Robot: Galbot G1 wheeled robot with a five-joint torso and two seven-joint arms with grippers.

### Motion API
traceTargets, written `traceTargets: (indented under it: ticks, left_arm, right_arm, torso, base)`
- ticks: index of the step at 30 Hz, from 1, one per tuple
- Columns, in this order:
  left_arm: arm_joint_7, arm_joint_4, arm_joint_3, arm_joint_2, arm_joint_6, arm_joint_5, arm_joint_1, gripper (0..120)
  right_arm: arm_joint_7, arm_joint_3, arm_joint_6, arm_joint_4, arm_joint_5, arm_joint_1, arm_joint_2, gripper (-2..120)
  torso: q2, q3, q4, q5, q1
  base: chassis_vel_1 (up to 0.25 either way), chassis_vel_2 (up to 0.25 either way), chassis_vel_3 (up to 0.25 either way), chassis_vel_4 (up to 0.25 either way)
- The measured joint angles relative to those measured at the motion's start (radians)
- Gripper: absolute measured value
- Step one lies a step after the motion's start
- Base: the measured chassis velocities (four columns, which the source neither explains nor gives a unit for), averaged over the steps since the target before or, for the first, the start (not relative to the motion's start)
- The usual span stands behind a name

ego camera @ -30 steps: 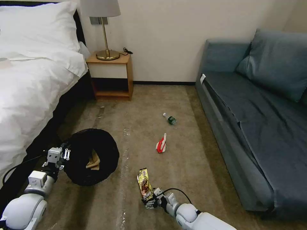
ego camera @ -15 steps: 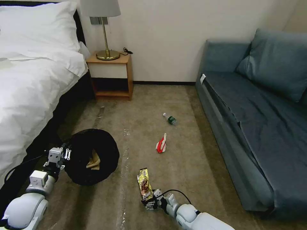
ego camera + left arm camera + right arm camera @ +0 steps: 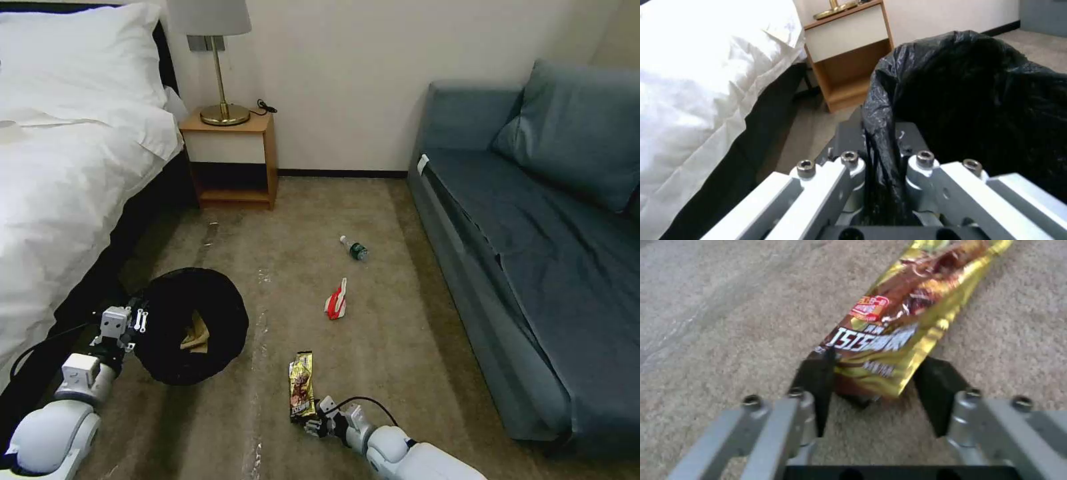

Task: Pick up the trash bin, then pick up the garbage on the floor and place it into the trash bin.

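From the head view, the left gripper (image 3: 130,325) carries the trash bin (image 3: 190,327) beside the bed (image 3: 60,200), its mouth tipped toward the litter, so a short swing should deliver each piece; a brown paper bag (image 3: 195,335) lies inside. The red-and-white packet (image 3: 337,300) and bottle (image 3: 354,247) remain on the carpet. The left wrist view shows the jaws pinched tight on the black liner (image 3: 889,110) at the rim. In the right wrist view, the right gripper (image 3: 880,390) straddles the yellow wrapper (image 3: 902,330), fingers spread and apparently not yet clamped.

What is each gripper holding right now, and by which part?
Left gripper is shut on the trash bin at its bag-covered rim. Right gripper holds nothing: open around the yellow snack wrapper's near end.
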Motion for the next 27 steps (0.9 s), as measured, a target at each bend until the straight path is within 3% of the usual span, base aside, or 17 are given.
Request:
traceTargets:
  ticks: [6,8,9,11,27]
  left_arm:
    - [0.003,0.004,0.000,0.000,-0.004,0.000,0.001,7]
    - [0.003,0.005,0.000,0.000,-0.005,0.000,0.000,7]
    - [0.003,0.005,0.000,0.000,-0.005,0.000,0.000,7]
    - [0.003,0.006,0.003,-0.001,-0.006,0.001,0.000,7]
    - [0.004,0.002,-0.002,-0.004,-0.019,0.013,0.012,7]
  right_arm:
    - [-0.009,0.000,0.004,-0.002,0.001,0.002,0.000,26]
    - [-0.013,0.003,0.009,-0.003,0.002,0.002,0.000,12]
    - [-0.013,0.003,0.009,-0.003,0.002,0.002,0.000,12]
    - [-0.016,0.006,0.014,-0.007,0.001,0.000,0.000,1]
    - [-0.032,0.069,0.040,0.024,-0.010,-0.006,-0.028,0]
  torso:
    - [0.000,0.000,0.0000,0.0000,0.000]
    - [0.000,0.000,0.0000,0.0000,0.000]
    - [0.000,0.000,0.0000,0.0000,0.000]
    - [0.000,0.000,-0.0001,0.0000,0.000]
    - [0.000,0.000,-0.0001,0.0000,0.000]
  base:
    - [0.000,0.000,0.000,0.000]
    - [0.000,0.000,0.000,0.000]
    - [0.000,0.000,0.000,0.000]
    - [0.000,0.000,0.000,0.000]
    - [0.000,0.000,0.000,0.000]
